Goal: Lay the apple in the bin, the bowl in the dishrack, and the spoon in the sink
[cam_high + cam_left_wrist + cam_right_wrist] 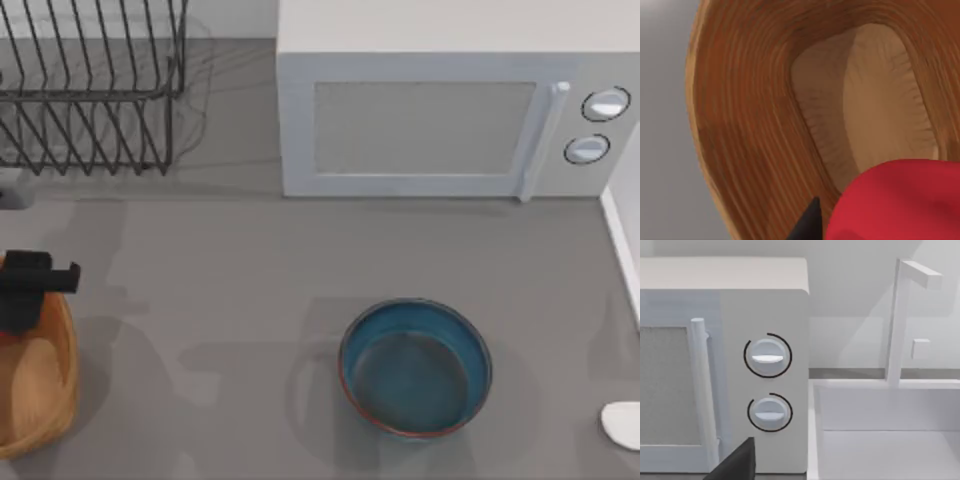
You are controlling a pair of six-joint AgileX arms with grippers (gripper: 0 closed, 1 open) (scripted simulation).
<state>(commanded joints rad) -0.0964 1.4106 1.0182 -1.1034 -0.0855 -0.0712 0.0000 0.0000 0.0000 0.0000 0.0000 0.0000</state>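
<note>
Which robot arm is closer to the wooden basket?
The left. Its gripper hovers over the basket at the table's left edge, with the apple beneath it. The right gripper faces the microwave, far off.

Work surface: flat grey table (pixel 230 270), matte, crossed by soft pale shadows.
Appliance: white microwave (pixel 440 100) at the far edge, right of centre; grey mesh door window, vertical bar handle (pixel 540 140), two round dials (pixel 767 356) stacked beside the handle.
Wall: plain white wall (pixel 850 305) behind the microwave.
Light: diffuse, from above; no hard-edged shadows.
Faucet: white, angular faucet (pixel 897 320) standing upright against the wall.
</note>
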